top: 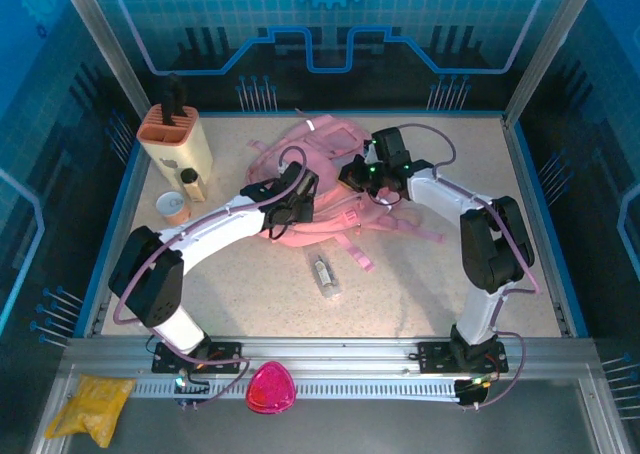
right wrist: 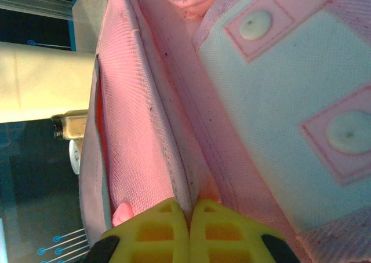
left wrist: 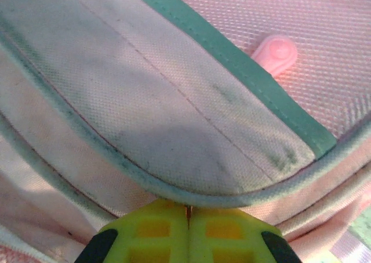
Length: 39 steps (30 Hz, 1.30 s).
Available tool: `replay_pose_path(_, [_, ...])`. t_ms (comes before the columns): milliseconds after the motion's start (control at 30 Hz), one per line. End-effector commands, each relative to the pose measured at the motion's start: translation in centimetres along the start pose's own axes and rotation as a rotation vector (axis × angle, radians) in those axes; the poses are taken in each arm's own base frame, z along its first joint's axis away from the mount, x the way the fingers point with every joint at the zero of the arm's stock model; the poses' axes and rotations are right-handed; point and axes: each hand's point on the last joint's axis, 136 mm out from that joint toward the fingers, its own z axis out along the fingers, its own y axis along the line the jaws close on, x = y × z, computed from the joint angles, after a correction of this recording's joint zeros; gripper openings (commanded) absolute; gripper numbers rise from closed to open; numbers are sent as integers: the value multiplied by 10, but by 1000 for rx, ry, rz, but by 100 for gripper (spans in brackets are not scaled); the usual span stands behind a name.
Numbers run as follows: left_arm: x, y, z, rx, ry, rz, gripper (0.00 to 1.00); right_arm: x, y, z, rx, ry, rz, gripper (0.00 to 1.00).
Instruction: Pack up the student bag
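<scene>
Speckled tabletop (top: 430,274) inside blue enclosure; student bag (top: 335,144) lies far centre. Left gripper (left wrist: 188,216) closed tight, apparently pinching piped flap edge. Right gripper (right wrist: 189,214) closed on pink fabric fold. Step, likely: opening bag. Next: right gripper lets go, regrasps bag.

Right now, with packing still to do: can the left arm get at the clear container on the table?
Probably yes, after letting go: the left gripper is shut on the bag, yet the clear container lies close by, uncovered, on bare table.
</scene>
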Motion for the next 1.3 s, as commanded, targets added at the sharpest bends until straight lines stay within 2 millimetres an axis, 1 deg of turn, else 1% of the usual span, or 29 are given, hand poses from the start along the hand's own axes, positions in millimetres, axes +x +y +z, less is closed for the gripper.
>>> replay_pose_path(0, [-8, -29, -4, 117, -6, 15, 0, -43, 15, -37, -16, -109, -86, 0])
replay_pose_path(100, [-12, -72, -8, 203, -30, 54, 0, -58, 5, -49, 17, -121, -103, 0])
replay_pose_path(167, [-15, -95, -9, 233, -36, 63, 0, -68, -5, -53, 54, -112, -106, 0])
replay_pose_path(200, [-17, -104, -7, 249, -36, 58, 0, -72, -12, -56, 72, -103, -97, 6])
replay_pose_path(233, [-19, -110, -4, 256, -33, 48, 0, -76, -17, -60, 80, -103, -90, 15])
replay_pose_path(267, [-21, -113, -1, 257, -29, 37, 0, -78, -20, -64, 80, -104, -86, 21])
replay_pose_path(333, [-25, -118, 4, 253, -24, 31, 0, -77, -23, -79, 88, -121, -84, 40])
replay_pose_path(367, [-26, -121, 4, 260, -23, 32, 0, -74, -24, -85, 92, -128, -85, 47])
replay_pose_path(400, [-26, -126, 5, 279, -19, 37, 0, -67, -24, -91, 88, -127, -79, 52])
replay_pose_path(433, [-26, -129, 4, 296, -20, 42, 0, -60, -22, -94, 71, -122, -71, 55])
replay_pose_path(500, [-24, -131, 8, 299, -15, 53, 0, -37, -20, -93, 35, -83, -47, 61])
replay_pose_path(600, [-21, -128, 12, 276, -5, 77, 0, -8, -30, -86, 12, -49, 33, 63])
replay_pose_path(700, [-22, -128, 11, 275, -3, 96, 0, 11, -25, -69, -54, -17, 104, 61])
replay_pose_path(767, [-21, -130, 9, 283, -3, 99, 0, 14, -22, -58, -68, -3, 139, 58])
replay_pose_path(867, [-19, -131, 10, 292, 4, 105, 0, 13, -24, -45, -82, -16, 182, 52])
replay_pose_path(933, [-17, -131, 11, 288, 7, 113, 0, 14, -28, -39, -58, -26, 191, 47])
replay_pose_path(1000, [-18, -130, 8, 290, 6, 132, 0, 14, -29, -31, -55, -21, 183, 39])
replay_pose_path(1067, [-18, -127, 8, 277, 6, 156, 0, 14, -34, -27, -42, -8, 183, 27])
replay_pose_path(1100, [-17, -124, 7, 266, 6, 179, 0, 12, -39, -28, -30, -18, 179, 20])
replay_pose_path(1200, [-18, -112, 5, 225, 0, 259, 0, 5, -52, -38, 16, -62, 150, 4])
replay_pose_path(1233, [-18, -107, 4, 212, -1, 279, 0, 2, -55, -41, 22, -64, 141, 1])
replay_pose_path(1267, [-17, -102, 4, 205, 0, 303, 0, -2, -58, -43, 25, -57, 128, 0])
